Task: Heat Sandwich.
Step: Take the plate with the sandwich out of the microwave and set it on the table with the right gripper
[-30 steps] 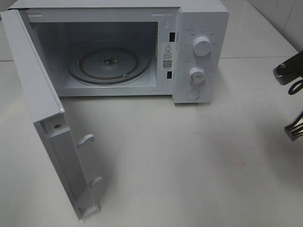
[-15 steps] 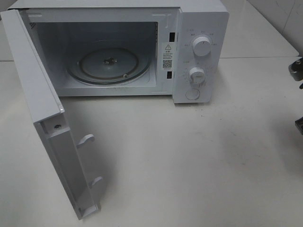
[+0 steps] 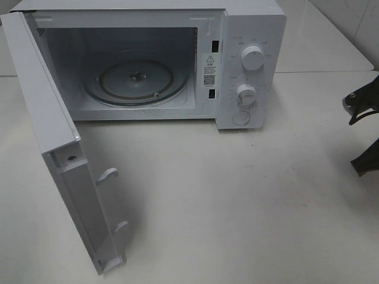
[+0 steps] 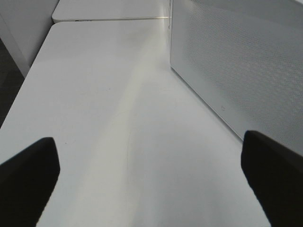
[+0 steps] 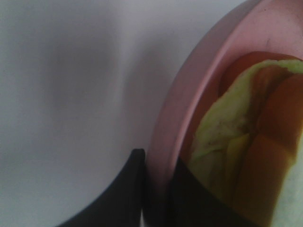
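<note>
While the microwave (image 3: 148, 59) stands open, turntable (image 3: 135, 81) bare, only the right wrist view shows the sandwich (image 5: 246, 156) on a pink plate (image 5: 189, 94), its rim pinched by the right gripper (image 5: 154, 189); left gripper (image 4: 151, 165) spread wide. At three o'clock overhead, arm only.

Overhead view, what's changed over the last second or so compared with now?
Only the right arm at the right edge moved: it slid almost out of frame, then came partly back in. Its gripper is shut on the pink plate rim, the sandwich on it. The microwave, its open door and the glass turntable stayed as they were.
</note>
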### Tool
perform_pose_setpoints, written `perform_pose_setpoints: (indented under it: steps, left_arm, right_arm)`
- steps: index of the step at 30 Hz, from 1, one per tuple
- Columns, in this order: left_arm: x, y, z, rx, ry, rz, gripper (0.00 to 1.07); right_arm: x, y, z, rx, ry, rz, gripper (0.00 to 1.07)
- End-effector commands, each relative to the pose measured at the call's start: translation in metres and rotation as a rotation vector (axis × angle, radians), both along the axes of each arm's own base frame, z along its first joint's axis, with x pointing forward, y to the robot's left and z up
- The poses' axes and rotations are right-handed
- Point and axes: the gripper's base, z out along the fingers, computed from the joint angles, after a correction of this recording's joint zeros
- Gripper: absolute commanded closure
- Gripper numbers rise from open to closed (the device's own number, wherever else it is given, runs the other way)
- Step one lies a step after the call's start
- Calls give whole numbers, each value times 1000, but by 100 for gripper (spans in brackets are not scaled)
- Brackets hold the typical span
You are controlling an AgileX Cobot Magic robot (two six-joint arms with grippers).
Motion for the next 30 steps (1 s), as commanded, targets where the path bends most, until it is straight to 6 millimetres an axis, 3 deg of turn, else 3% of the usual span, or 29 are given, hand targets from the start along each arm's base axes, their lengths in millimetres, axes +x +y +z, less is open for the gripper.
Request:
perform_pose_setpoints:
  steps: [1, 30]
  left_arm:
    - [-4, -1, -1, -7, -22, -1, 5]
    - [-4, -1, -1, -7, -22, -1, 5]
  right_arm:
    - [6, -2, -5, -34, -5, 13, 106]
    - [19, 7, -67, 12, 82, 60, 105]
